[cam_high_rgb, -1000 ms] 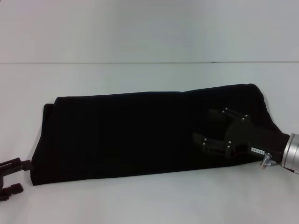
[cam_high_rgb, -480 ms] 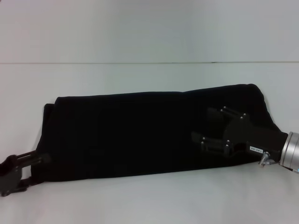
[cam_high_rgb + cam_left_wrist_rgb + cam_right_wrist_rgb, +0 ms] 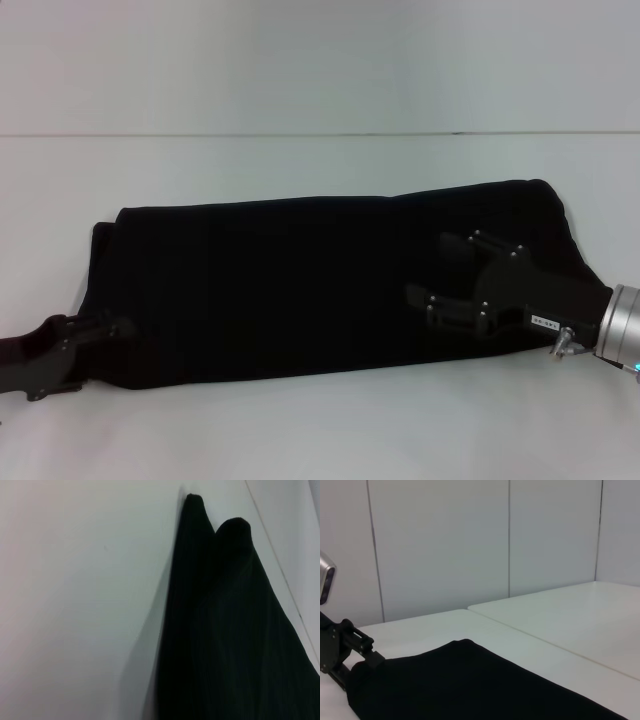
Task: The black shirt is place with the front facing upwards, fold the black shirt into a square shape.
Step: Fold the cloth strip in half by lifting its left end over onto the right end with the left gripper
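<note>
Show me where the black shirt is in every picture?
Head view: shirt lies as a long band across the table.
Left wrist view: shirt fills one side, narrowing away.
Right wrist view: shirt spreads along the bottom.
Shared landmark: left gripper at its end.

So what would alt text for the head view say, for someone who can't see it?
A black shirt, folded into a long band, lies across a white table. The right gripper is open over its right part, and the left gripper is at its near left corner.
</note>
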Available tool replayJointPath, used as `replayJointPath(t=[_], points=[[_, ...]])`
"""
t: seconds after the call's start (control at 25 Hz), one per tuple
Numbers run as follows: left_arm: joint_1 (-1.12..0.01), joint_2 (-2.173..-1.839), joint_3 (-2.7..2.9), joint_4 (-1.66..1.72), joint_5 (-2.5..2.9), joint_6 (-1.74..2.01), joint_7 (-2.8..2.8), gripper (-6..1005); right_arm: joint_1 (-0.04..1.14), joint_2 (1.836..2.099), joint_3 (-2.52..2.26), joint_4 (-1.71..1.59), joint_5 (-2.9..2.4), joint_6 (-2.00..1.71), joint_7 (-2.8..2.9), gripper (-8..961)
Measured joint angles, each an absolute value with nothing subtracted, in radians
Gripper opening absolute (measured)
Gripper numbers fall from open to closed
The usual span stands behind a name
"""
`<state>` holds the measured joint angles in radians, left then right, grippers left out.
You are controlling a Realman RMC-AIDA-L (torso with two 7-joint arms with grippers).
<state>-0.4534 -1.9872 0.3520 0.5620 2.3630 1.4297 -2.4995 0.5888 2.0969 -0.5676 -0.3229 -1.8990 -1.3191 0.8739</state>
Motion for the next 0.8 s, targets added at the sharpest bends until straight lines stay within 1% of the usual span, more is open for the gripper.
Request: replayJointPath(t=[0.08, 0.52, 0.8], points=[[-0.455, -1.983, 0.371, 0.564, 2.369, 1.430, -2.505, 786, 0.589, 2.097, -0.570, -0.323, -1.899, -1.320, 0.875, 900], [-0.460, -1.986, 0.372, 0.573, 2.360, 1.407, -2.485, 560, 0.583, 2.095, -0.581, -0.323, -1.905, -1.322, 0.871, 899], [-0.460, -1.985, 0.349, 0.572, 2.357, 1.402, -2.478, 270, 0.579, 2.095, -0.581, -0.322, -1.905, -1.324, 0.873, 899]])
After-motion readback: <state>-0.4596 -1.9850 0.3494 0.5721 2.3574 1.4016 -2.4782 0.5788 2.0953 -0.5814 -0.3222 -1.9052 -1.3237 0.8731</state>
